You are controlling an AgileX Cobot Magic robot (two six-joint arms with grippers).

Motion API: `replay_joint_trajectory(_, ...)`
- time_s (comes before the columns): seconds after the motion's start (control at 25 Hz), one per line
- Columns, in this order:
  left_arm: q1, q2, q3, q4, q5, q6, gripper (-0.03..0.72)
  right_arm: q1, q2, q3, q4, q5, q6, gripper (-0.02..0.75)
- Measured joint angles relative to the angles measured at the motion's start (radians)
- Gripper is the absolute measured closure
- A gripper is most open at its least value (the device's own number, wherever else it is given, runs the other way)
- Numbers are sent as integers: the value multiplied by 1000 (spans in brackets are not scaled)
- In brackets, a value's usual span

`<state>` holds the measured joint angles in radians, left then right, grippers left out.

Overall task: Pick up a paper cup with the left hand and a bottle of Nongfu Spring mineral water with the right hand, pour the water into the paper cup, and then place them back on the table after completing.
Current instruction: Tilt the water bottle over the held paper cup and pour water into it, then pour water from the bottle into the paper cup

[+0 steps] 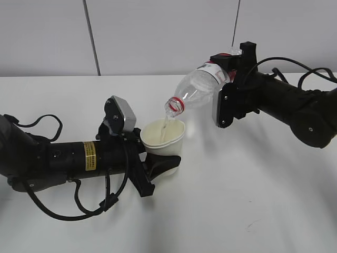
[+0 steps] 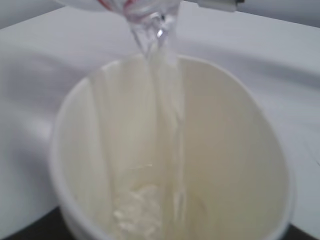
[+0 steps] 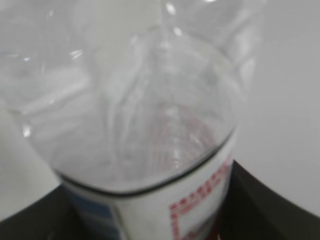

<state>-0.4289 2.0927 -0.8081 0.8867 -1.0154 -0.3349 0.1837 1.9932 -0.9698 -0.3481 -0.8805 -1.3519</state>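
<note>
Table (image 1: 253,211), white. Left hand (image 1: 158,167): fingers clamped on paper cup (image 1: 163,138), upright, centre. Bottle (image 1: 197,89), at cup's 1 o'clock, mouth tilted down; water (image 2: 162,100) streams into cup. Right hand (image 1: 229,92): fingers clamped on bottle.

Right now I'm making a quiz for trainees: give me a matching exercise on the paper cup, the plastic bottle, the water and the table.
1. white paper cup
2. clear plastic bottle
3. stream of clear water
4. plain white table

A. tilted, mouth down
B. falling into the cup
C. held by the left gripper
D. under both arms

Pairs: 1-C, 2-A, 3-B, 4-D
</note>
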Motion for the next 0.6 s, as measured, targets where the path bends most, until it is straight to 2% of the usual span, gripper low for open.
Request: replay_joint_trajectory(0.6,0,0,0,3,1,0,321,0,0,0,0,-4,-1,298)
